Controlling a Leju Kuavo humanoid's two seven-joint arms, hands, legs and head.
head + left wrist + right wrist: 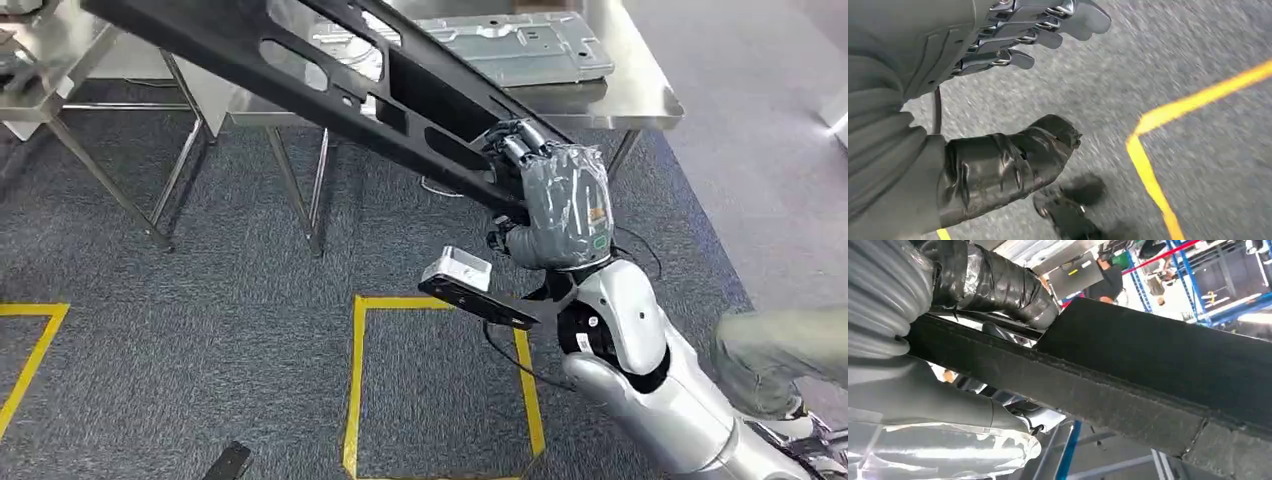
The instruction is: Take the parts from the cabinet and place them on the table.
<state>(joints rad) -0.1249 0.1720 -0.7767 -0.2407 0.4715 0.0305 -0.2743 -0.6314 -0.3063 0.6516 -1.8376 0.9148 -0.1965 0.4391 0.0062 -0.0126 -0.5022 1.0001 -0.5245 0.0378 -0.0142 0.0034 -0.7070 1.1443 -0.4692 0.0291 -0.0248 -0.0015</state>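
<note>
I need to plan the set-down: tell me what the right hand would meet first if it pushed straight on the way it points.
Most likely the steel table: the right hand, gripping the long black part, points up toward its near edge, where a grey metal plate lies. Depth is unclear from the head view.

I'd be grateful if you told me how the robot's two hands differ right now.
The right hand grips a long black part and is raised toward the steel table; the left hand holds nothing, its fingers spread, and hangs over the grey carpet. Both have dark tape-wrapped thumbs.
</note>
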